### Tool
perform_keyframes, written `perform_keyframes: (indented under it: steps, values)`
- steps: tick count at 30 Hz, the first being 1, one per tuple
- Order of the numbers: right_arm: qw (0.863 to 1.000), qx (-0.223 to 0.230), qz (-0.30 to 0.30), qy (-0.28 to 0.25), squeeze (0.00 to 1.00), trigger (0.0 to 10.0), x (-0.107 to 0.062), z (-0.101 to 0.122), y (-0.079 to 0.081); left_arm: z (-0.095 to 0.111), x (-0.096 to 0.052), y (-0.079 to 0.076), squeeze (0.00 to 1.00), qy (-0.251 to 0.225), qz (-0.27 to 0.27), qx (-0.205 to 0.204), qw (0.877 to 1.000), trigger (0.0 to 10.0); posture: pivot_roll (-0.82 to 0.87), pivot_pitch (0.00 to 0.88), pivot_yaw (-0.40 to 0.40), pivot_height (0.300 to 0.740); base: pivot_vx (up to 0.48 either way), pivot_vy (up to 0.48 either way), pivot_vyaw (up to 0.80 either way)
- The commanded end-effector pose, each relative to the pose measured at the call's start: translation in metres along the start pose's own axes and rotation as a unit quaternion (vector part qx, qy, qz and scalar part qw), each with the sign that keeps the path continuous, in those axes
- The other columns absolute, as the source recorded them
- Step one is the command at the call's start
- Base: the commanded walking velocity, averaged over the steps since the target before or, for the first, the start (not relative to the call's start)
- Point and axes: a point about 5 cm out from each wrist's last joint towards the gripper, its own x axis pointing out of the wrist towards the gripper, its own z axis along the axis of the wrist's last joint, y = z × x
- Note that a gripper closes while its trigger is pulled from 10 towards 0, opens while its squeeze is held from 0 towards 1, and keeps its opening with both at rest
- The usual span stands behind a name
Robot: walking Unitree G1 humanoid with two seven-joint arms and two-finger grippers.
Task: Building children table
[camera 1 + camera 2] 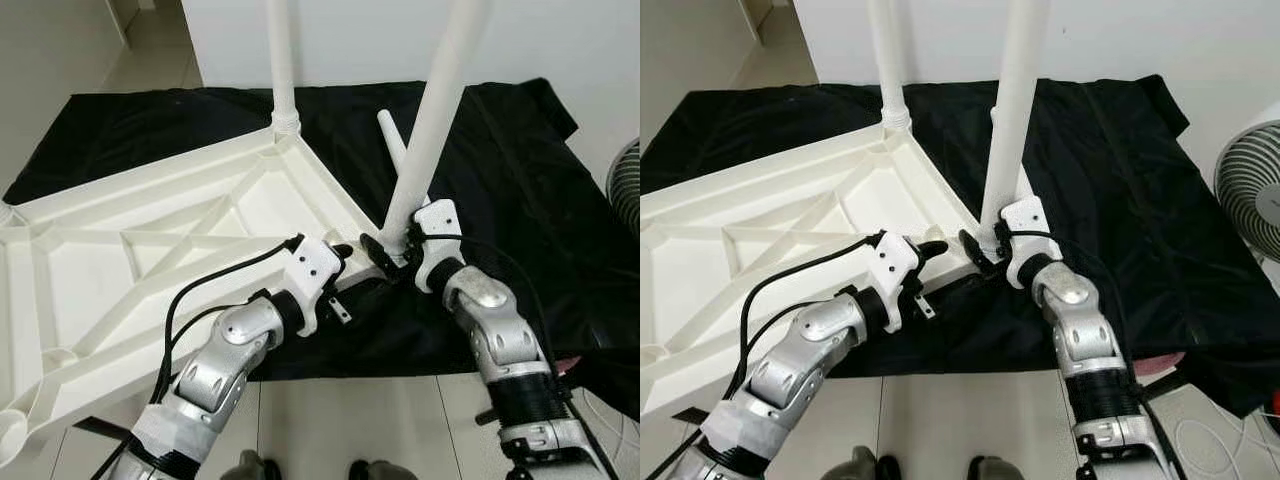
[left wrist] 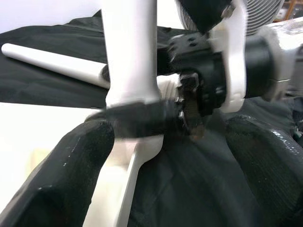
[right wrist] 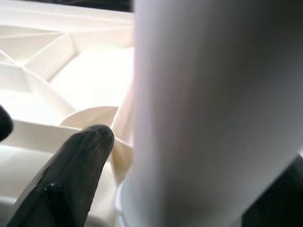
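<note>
Step in hand: seating a white table leg (image 1: pixel 432 120) into the near corner socket of the upturned white tabletop (image 1: pixel 150 250), which lies on a black cloth (image 1: pixel 520 170)
How to do it well: bring the leg upright over the socket and press straight down; it leans now
Right pincer (image 1: pixel 395 248): open around the leg's foot, forearm reaching up from below
Left pincer (image 1: pixel 340 262): fingers apart, just beside the socket, steadying the corner
Fitted leg (image 1: pixel 283 70): stands upright at the far corner
Spare leg (image 1: pixel 392 140): flat on the cloth behind

Silver arms, black-fingered grippers
White wrist housings are capping the left gripper (image 1: pixel 345 252) and right gripper (image 1: pixel 385 252); black cables are trailing along ribbed forearms.
</note>
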Motion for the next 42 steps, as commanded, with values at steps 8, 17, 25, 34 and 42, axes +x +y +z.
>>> perform_keyframes:
  steps: [8,17,25,34,42]
  values:
    - [0.998,-0.025,0.055,-0.006,0.00,10.0,0.014,0.000,-0.001,-0.003,0.000,-0.001,0.00,0.009,-0.019,0.000,1.000,10.0,-0.11,0.091,0.046,0.740,0.000,0.000,0.00]
    - [0.997,-0.009,0.079,0.010,0.00,0.0,0.013,-0.009,-0.006,-0.003,-0.001,-0.002,0.00,0.010,-0.018,-0.002,1.000,10.0,-0.10,0.091,0.045,0.740,0.000,0.000,0.00]
    - [0.998,0.034,0.058,0.002,0.00,10.0,0.005,-0.021,-0.002,-0.004,0.001,-0.007,0.00,0.010,-0.028,-0.005,1.000,10.0,-0.11,0.090,0.042,0.740,0.000,0.000,0.00]
    - [0.995,0.084,-0.051,0.025,0.00,10.0,0.008,-0.024,0.004,-0.006,0.000,-0.009,0.00,0.012,-0.031,-0.006,0.999,10.0,-0.11,0.090,0.040,0.740,0.000,0.000,0.00]
    - [0.974,0.124,-0.185,0.042,0.00,10.0,0.001,-0.026,0.016,-0.008,0.000,-0.011,0.00,0.014,-0.031,-0.010,0.999,10.0,-0.12,0.085,0.038,0.740,0.000,0.000,0.00]
